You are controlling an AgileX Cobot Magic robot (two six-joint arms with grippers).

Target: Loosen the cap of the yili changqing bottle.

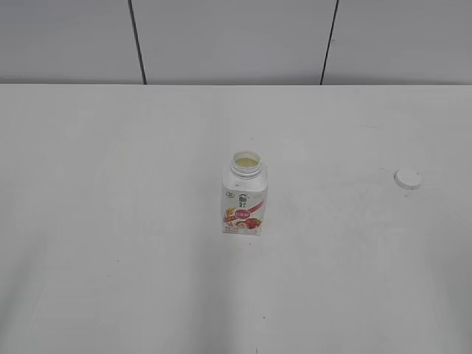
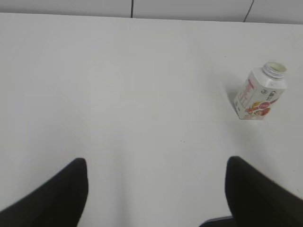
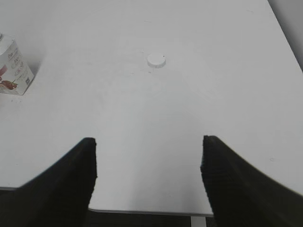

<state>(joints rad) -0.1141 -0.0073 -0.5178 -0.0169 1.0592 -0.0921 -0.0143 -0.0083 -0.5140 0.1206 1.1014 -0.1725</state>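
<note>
The yili changqing bottle (image 1: 244, 196) stands upright in the middle of the white table, its neck open and pale liquid showing inside. It also shows in the left wrist view (image 2: 260, 92) and at the left edge of the right wrist view (image 3: 13, 68). The small white cap (image 1: 407, 178) lies on the table to the right, apart from the bottle; it also shows in the right wrist view (image 3: 156, 60). My left gripper (image 2: 156, 184) is open and empty, well short of the bottle. My right gripper (image 3: 149, 165) is open and empty above the table's near edge. Neither gripper shows in the exterior view.
The white table (image 1: 110, 221) runs to a grey panelled wall (image 1: 236, 37) at the back. Its near edge (image 3: 142, 209) and right edge show in the right wrist view.
</note>
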